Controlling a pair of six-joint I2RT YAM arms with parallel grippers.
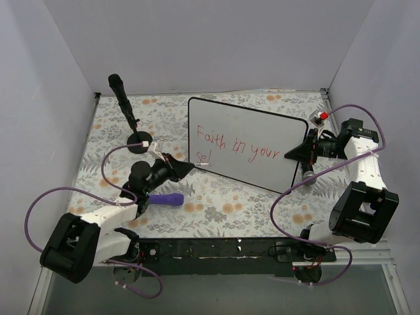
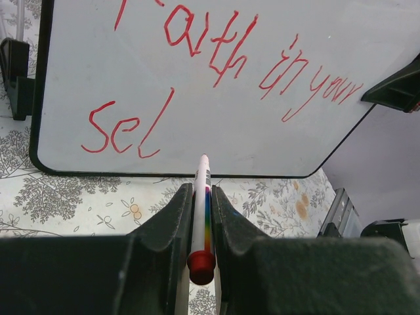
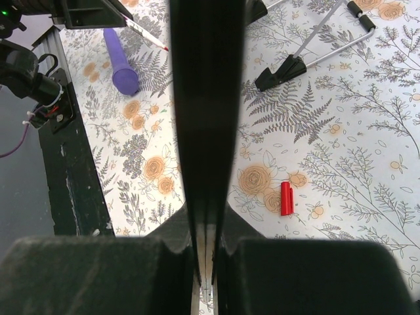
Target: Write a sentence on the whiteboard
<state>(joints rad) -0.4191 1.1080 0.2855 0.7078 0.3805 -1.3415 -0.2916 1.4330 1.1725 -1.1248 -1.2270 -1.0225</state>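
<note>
Red lettering, the sentence [image 1: 237,147], crosses the mid-frame whiteboard [image 1: 262,125], its right edge clamped by the right gripper [image 3: 204,220], apparently for steadiness, while the left gripper [image 2: 202,193] pinches the marker [image 2: 201,216], tip aimed below "sel".

You see the whiteboard [image 1: 262,172] in the middle of the top view. It is big, shiny and white, with a thin black frame and round corners. It is held up with its lower edge above the table [image 1: 216,203]. The sentence [image 1: 236,146] is red: "Faith in your" on top, "sel" below, at the left.
</note>
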